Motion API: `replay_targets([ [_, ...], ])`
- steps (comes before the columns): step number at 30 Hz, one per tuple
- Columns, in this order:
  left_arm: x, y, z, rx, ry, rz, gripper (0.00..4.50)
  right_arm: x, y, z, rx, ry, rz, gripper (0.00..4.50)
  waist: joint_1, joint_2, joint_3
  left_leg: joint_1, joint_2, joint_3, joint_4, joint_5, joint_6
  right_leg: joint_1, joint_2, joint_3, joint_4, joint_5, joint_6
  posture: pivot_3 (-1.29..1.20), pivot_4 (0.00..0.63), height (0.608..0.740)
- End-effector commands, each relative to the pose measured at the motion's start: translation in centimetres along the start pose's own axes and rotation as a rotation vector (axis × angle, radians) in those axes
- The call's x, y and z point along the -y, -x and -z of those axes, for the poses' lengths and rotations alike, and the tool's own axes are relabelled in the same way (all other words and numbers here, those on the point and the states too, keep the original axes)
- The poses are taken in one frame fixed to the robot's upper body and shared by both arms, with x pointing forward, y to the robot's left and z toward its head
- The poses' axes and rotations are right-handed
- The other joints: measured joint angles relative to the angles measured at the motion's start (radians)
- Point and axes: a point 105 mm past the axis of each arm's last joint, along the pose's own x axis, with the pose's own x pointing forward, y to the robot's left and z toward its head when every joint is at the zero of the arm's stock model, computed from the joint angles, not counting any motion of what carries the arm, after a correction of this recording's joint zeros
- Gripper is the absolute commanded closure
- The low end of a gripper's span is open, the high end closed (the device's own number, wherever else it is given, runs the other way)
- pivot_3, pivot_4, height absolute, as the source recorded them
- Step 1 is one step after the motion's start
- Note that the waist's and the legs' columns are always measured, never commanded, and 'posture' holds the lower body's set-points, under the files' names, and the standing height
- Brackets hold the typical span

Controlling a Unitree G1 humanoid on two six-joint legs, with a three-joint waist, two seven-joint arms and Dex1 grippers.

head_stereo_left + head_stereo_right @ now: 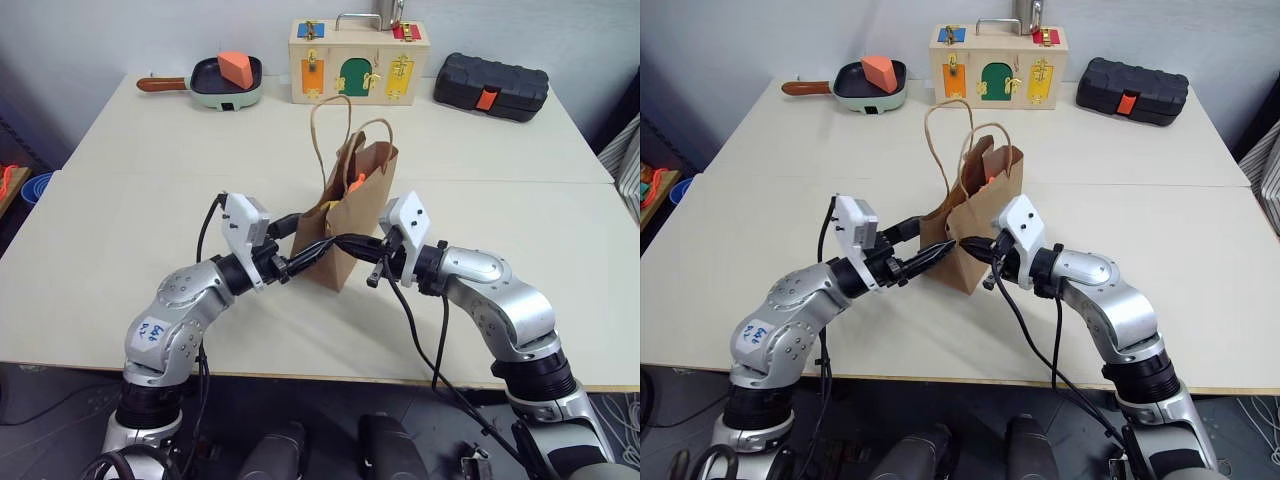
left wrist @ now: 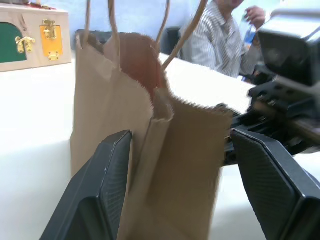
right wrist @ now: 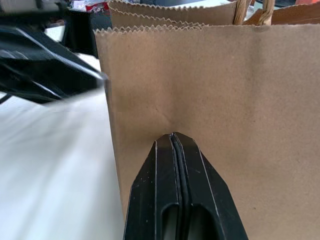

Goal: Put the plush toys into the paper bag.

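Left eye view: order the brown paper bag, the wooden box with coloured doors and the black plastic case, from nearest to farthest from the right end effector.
1. Brown paper bag: right at the right end effector, table centre.
2. Wooden box with coloured doors: far edge, straight behind the bag.
3. Black plastic case: far right corner; farther than the box.

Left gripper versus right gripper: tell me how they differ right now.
The left gripper stands open, its black fingers straddling a corner of the brown kraft paper bag; the right gripper is shut, fingers pressed together, tip against the bag's flat side. Both meet the bag well above the table, from opposite sides.
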Motion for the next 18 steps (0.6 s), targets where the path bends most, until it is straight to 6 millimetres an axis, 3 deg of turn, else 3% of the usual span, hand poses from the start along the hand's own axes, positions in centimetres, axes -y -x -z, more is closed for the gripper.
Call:
replay_targets([
  [1, 1.0, -0.2, -0.7, 0.025, 0.006, 0.045, 1.19, -1.0, -0.3, -1.4, 0.061, 0.032, -0.039, 4.49, 0.0, 0.0, 0.0, 0.0, 0.0, 0.0, 0.0, 0.0, 0.0, 0.0, 0.0, 0.0, 0.0, 0.0, 0.0, 0.0, 0.15, 0.74],
  [6, 0.9, -0.8, -0.3, 0.014, 0.007, 0.017, 1.19, -1.6, -0.9, -1.7, 0.081, 0.031, -0.061, 4.49, 0.0, 0.0, 0.0, 0.0, 0.0, 0.0, 0.0, 0.0, 0.0, 0.0, 0.0, 0.0, 0.0, 0.0, 0.0, 0.0, 0.15, 0.74],
  [11, -1.5, -0.9, 0.8, -0.031, -0.011, -0.155, 1.19, -1.7, -0.9, -2.0, 0.098, 0.021, -0.062, 4.49, 0.001, 0.0, 0.0, 0.0, 0.0, 0.0, -0.001, 0.0, 0.0, 0.0, 0.0, 0.0, -0.002, 0.0, 0.0, 0.0, 0.15, 0.74],
  [14, -1.8, -0.9, 0.8, -0.027, -0.009, -0.178, 1.19, -1.8, -0.6, -2.0, 0.102, 0.018, -0.072, 4.49, 0.001, 0.0, 0.0, 0.0, 0.0, 0.0, -0.001, 0.0, 0.0, 0.0, 0.001, 0.0, -0.002, 0.0, 0.0, 0.0, 0.15, 0.74],
  [18, -1.6, -1.0, 0.8, -0.019, 0.009, -0.162, 2.09, -1.9, -0.4, -2.1, 0.108, 0.025, -0.082, 4.5, 0.002, 0.0, 0.0, 0.0, 0.0, 0.0, -0.002, 0.0, 0.0, 0.0, 0.001, 0.0, -0.002, 0.0, 0.0, 0.0, 0.15, 0.74],
])
